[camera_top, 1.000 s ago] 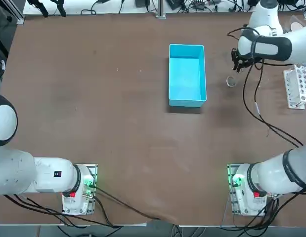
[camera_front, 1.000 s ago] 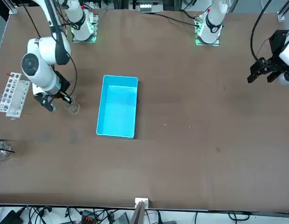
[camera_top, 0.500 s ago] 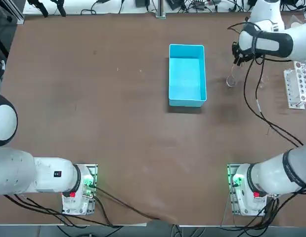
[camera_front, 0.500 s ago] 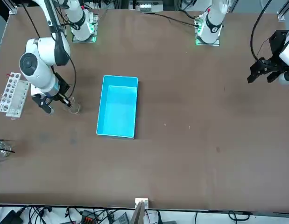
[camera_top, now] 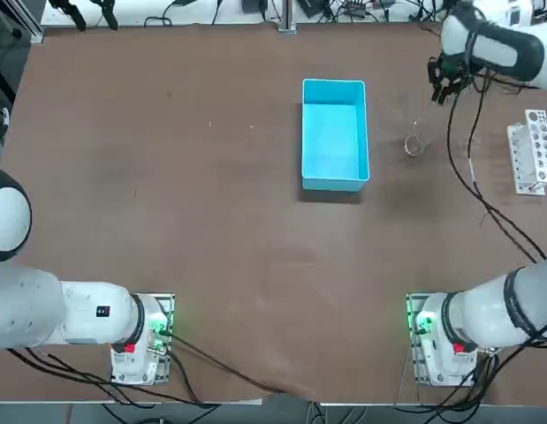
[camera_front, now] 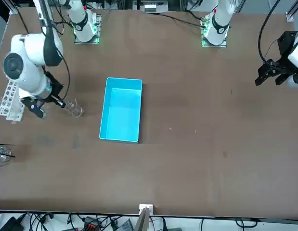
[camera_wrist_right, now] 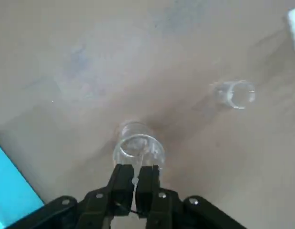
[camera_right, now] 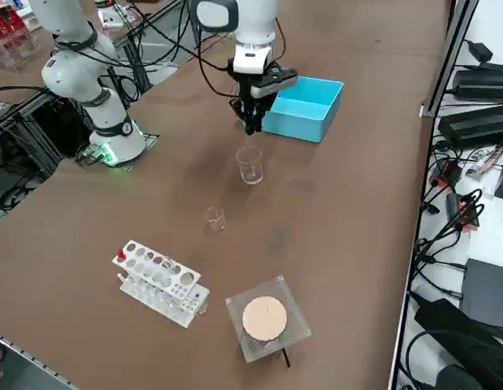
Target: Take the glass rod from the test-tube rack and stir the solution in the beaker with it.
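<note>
My right gripper hangs above the beaker, well clear of its rim, and is shut on the glass rod. The rod shows as a thin clear line slanting down from the fingertips to the beaker's mouth. In the wrist view the black fingers are pressed together right over the beaker's round rim. The side view has the gripper straight above the beaker. The white test-tube rack lies at the table's right edge.
A blue bin stands just left of the beaker. A smaller clear vessel sits between beaker and rack. A clear square plate with a tan disc lies near the rack. Black cables trail from the arm over the table.
My right gripper has risen above the beaker, carrying the rod up with it. Beaker, bin and rack have stayed put.
</note>
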Robot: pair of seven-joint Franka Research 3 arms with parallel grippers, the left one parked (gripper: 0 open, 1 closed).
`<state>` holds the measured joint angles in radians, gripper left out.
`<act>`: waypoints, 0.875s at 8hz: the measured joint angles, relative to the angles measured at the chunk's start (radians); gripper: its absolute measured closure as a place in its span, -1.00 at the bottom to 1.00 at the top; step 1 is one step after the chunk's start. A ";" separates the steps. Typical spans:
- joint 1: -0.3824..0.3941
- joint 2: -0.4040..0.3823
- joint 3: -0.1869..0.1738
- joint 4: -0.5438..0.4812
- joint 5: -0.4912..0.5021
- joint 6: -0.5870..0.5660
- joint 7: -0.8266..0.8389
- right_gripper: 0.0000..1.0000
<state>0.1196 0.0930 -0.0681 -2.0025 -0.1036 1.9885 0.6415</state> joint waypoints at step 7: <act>-0.268 -0.085 -0.062 0.157 -0.001 -0.156 -0.485 0.83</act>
<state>-0.1484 0.0080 -0.1300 -1.8452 -0.1049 1.8322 0.1560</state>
